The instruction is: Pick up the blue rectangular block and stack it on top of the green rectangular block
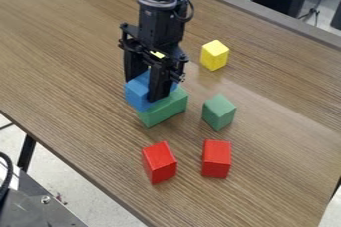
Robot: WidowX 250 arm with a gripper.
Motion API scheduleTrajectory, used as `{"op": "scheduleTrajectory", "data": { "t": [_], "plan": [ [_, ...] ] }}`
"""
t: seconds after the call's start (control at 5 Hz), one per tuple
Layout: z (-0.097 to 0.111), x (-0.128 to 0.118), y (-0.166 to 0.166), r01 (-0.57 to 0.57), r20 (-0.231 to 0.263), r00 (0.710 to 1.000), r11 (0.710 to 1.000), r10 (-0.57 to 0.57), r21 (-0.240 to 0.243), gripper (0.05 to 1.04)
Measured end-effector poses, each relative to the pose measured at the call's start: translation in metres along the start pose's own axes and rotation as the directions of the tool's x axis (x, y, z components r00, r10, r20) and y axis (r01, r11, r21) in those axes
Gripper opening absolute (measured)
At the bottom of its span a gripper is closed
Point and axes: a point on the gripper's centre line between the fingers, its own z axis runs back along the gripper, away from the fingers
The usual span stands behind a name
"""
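Camera view: my gripper (142, 90) hung left of the table's middle, fingers clamped on the blue block (136, 95). Blue block was right at the top of a long green block (165, 110); contact between them could not be told. Second green block (218, 112) stood just right. Yellow block (214, 56): farther off, right. Two red blocks (159, 163) sat side by side, apart, on the near wooden tabletop (279, 146).

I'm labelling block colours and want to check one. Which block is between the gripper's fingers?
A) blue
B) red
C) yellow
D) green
A: the fingers of the gripper are on either side of the blue block, above the larger green block.
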Motion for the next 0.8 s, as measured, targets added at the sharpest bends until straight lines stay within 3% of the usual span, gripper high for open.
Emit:
{"op": "scheduleTrajectory", "data": {
  "t": [0.2,0.4,0.6,0.8],
  "plan": [
    [0.000,0.004,-0.002,-0.002,0.029,1.000,1.000,0.003,-0.017,0.917],
    [0.006,0.007,-0.006,0.017,0.060,0.998,1.000,-0.017,-0.003,1.003],
    [0.010,0.010,-0.013,0.035,0.081,0.996,0.999,-0.035,0.007,1.000],
    [0.031,0.005,-0.024,0.033,0.174,0.984,0.999,-0.030,-0.011,1.000]
  ]
}}
